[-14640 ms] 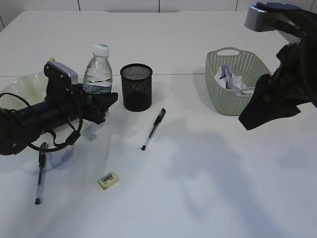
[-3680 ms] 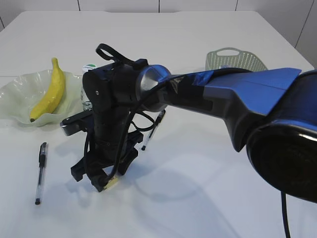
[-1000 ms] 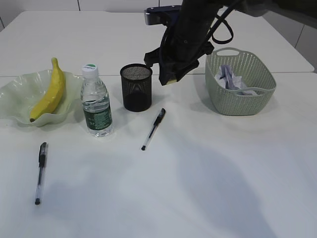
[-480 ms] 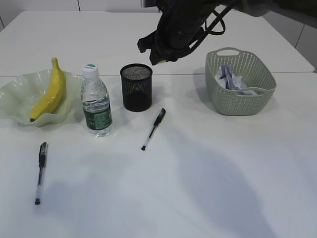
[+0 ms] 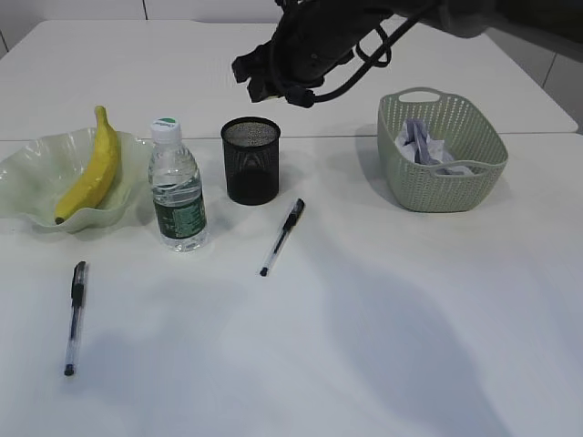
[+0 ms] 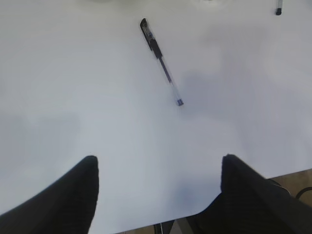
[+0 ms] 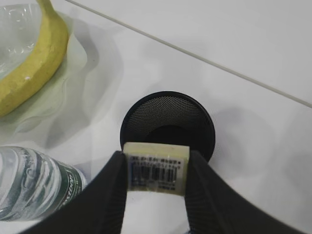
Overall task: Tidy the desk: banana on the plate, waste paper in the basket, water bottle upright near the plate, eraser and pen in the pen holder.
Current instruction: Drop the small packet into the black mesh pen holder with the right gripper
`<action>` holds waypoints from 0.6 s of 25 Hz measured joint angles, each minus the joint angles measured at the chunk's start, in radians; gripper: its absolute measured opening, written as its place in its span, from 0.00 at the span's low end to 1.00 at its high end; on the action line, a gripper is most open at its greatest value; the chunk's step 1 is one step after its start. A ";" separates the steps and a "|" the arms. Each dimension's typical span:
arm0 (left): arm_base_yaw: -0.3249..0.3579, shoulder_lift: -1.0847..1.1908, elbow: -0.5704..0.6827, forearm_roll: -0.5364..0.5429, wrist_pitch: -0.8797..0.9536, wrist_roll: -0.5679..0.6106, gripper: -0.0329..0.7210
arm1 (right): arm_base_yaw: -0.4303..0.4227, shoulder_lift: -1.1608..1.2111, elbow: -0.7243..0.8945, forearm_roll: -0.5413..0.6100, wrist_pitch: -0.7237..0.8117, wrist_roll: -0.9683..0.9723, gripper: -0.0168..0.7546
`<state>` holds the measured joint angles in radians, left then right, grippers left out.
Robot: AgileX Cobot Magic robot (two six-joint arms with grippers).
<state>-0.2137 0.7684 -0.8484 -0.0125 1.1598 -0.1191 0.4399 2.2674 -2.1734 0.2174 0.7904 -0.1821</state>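
In the exterior view we see the large plain white table (image 5: 383,346) with a thin seam running across it. At far left, the ripe yellow curved banana (image 5: 91,173) lies in the shallow translucent pale-green plate with the wavy rim (image 5: 18,196). Just right of the plate, the small clear plastic water bottle with a dark green label (image 5: 177,187) stands upright. Right of it stands the black metal mesh pen holder (image 5: 251,159). The right claw (image 5: 260,86) hangs in the air above and slightly behind it. A clear pen with a black cap (image 5: 281,236) lies near the holder, and a second such pen (image 5: 74,314) lies nearer, at left. The pale sage-green woven plastic basket (image 5: 442,168) at right holds crumpled white paper (image 5: 421,144).

In the left wrist view, the left claw (image 6: 158,190) stands wide apart with nothing between its dark fingers (image 6: 68,192), over bare table; the second pen (image 6: 161,61) lies beyond it.

In the right wrist view, the right claw (image 7: 156,170) is closed on the tiny pale-yellow eraser with a barcode sticker (image 7: 156,167), directly over the holder's open mouth (image 7: 168,122). The banana (image 7: 29,58) and bottle (image 7: 34,180) show at left.
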 joint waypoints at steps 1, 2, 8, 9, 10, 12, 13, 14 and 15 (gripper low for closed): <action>0.000 0.000 0.000 0.000 0.000 0.000 0.78 | 0.000 0.008 0.000 0.009 -0.007 -0.009 0.36; 0.000 0.000 0.000 0.000 0.000 0.000 0.78 | 0.002 0.017 0.000 0.016 -0.011 -0.015 0.36; 0.000 0.000 0.000 0.000 0.000 0.000 0.79 | 0.002 0.035 0.000 0.079 -0.062 -0.064 0.36; 0.000 0.000 0.000 0.000 0.000 0.000 0.79 | 0.002 0.035 0.000 0.099 -0.074 -0.077 0.36; 0.000 0.000 0.000 0.000 -0.004 0.000 0.78 | 0.004 0.037 0.000 0.118 -0.081 -0.093 0.36; 0.000 0.000 0.000 0.002 -0.014 0.000 0.78 | 0.008 0.039 0.000 0.132 -0.096 -0.109 0.36; 0.000 0.000 0.000 0.002 -0.023 0.000 0.78 | 0.011 0.041 0.000 0.136 -0.097 -0.113 0.36; 0.000 0.000 0.000 0.002 -0.028 0.000 0.78 | 0.015 0.045 0.000 0.141 -0.102 -0.115 0.36; 0.000 0.000 0.000 0.002 -0.030 0.000 0.78 | 0.017 0.049 0.000 0.144 -0.104 -0.118 0.36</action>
<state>-0.2137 0.7684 -0.8484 -0.0109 1.1296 -0.1191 0.4574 2.3164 -2.1734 0.3609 0.6862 -0.2998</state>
